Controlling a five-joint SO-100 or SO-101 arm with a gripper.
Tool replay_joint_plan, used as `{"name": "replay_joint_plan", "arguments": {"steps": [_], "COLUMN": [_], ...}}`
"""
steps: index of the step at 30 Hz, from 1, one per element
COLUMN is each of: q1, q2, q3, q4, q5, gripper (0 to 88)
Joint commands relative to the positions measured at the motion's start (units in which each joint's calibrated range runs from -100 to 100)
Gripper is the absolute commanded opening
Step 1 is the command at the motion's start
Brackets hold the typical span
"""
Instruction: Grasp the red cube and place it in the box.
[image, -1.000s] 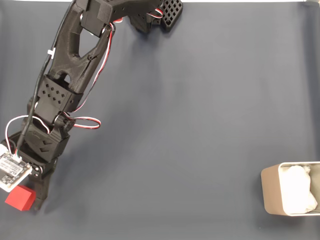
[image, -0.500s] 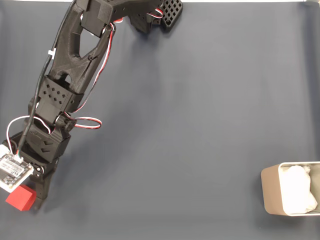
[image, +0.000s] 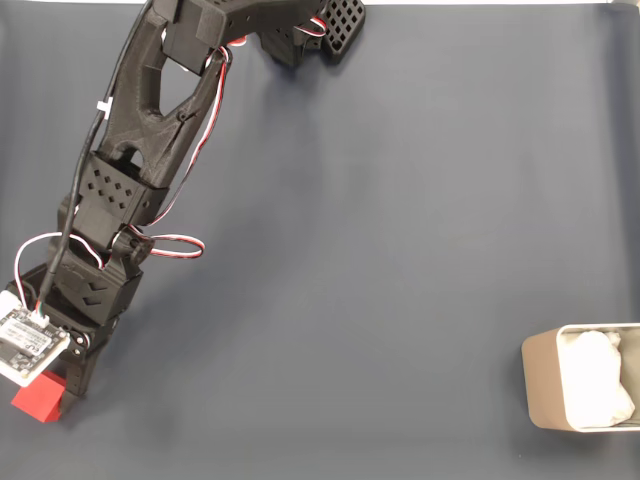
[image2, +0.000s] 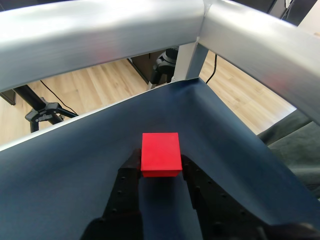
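At the lower left corner of the fixed view, the black arm (image: 130, 190) reaches down over the dark blue mat (image: 380, 250) to the red cube (image: 36, 401), part of which is hidden under the wrist camera board (image: 27, 345). Wrist view: the red cube (image2: 160, 154) sits between the two dark fingers, the gripper (image2: 161, 167) narrowed about it, each finger close against a side face; whether the pads already press is not certain, and the cube appears to rest on the mat near its corner. The box (image: 582, 378), beige-grey with white crumpled lining, stands well apart at the lower right edge of the fixed view. Step in hand, by judgement: closing on the cube, with lifting not begun. The next move calls for a firm squeeze, a straight lift clear of the mat, then a long sweep across to the box and a release above its lining. Compared with the fixed view one second ago, the wrist has moved slightly lower and covers more of the cube; the box is unchanged
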Motion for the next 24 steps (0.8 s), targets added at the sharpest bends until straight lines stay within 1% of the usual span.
{"name": "replay_joint_plan", "arguments": {"steps": [1,9,12,17,24], "q1": [-0.60,-0.74,-1.24,-3.72,-9.48], "q2": [-5.25,-5.86,-7.76,-14.61,-26.74], "q3": [-1.19,-0.73,-0.27,4.84,14.14], "q4": [-0.11,-0.03,1.86,3.74,5.55], "q5": [0.49,0.49,0.29,0.24,0.29], "gripper": [6.9,6.7,6.5,5.5,5.7]}}
